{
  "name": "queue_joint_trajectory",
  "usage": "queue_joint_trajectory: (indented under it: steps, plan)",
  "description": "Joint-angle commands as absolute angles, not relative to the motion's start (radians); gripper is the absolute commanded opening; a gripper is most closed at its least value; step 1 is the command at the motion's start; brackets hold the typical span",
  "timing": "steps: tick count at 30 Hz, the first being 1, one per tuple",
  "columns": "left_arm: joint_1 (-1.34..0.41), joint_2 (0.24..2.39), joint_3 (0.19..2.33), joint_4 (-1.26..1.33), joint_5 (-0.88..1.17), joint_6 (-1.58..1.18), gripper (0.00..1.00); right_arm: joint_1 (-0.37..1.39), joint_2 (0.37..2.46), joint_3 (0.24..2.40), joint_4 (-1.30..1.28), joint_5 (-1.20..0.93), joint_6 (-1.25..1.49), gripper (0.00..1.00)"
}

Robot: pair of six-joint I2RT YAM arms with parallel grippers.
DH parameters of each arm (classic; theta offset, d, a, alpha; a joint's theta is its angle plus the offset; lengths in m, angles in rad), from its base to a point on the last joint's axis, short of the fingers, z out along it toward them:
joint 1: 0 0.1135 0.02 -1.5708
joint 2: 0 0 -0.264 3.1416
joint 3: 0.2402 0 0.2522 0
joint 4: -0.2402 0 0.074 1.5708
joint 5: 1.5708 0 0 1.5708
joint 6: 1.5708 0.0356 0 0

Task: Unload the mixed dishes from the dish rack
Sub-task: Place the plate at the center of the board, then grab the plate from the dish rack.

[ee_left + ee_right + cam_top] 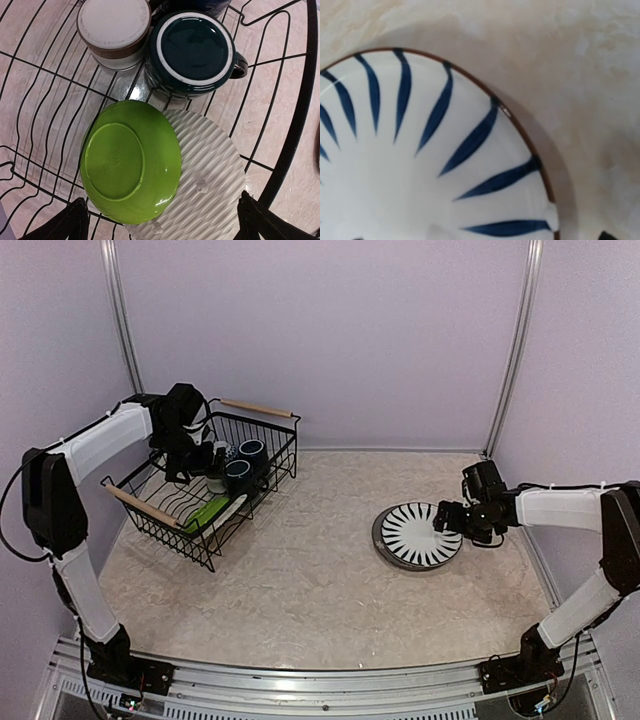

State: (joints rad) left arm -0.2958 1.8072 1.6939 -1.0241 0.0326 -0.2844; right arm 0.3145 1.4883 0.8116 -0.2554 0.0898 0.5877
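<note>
The dish rack (283, 452), a black wire basket with wooden handles, stands at the back left. My left gripper (188, 458) hangs over it, open (165, 226), its fingertips (70, 225) above a green dish (130, 160) that lies bottom-up over a pale ribbed plate (212, 187). Beyond them stand an upturned dark green mug (192, 47) and a grey, brown-banded cup (114, 30). A dark blue mug (252, 450) is also in the rack. At the right, a striped plate (418, 534) lies on a dark grey plate (384, 550). My right gripper (447, 521) is open at the striped plate's (420, 175) right rim.
The rack's wires (295, 100) run below the left fingers. Purple walls close off the back and sides, with metal posts (512, 350) at the corners. The beige tabletop (310, 570) stretches between the rack and the stacked plates.
</note>
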Motion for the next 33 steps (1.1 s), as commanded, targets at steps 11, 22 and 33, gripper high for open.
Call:
queue_joint_trajectory:
  steps: [11,22,33]
  plan:
    - [-0.133,1.663,1.535,-0.937,0.357,-0.55,0.99,0.342,1.4,0.756,-0.191,0.058,0.555,1.0]
    - [-0.078,1.679,1.565,-0.946,0.435,-0.632,0.94,0.352,1.42,0.721,-0.125,0.011,0.56,1.0]
    - [-0.145,1.663,1.518,-1.006,0.056,-0.176,0.92,0.359,1.416,0.758,-0.133,0.002,0.537,1.0]
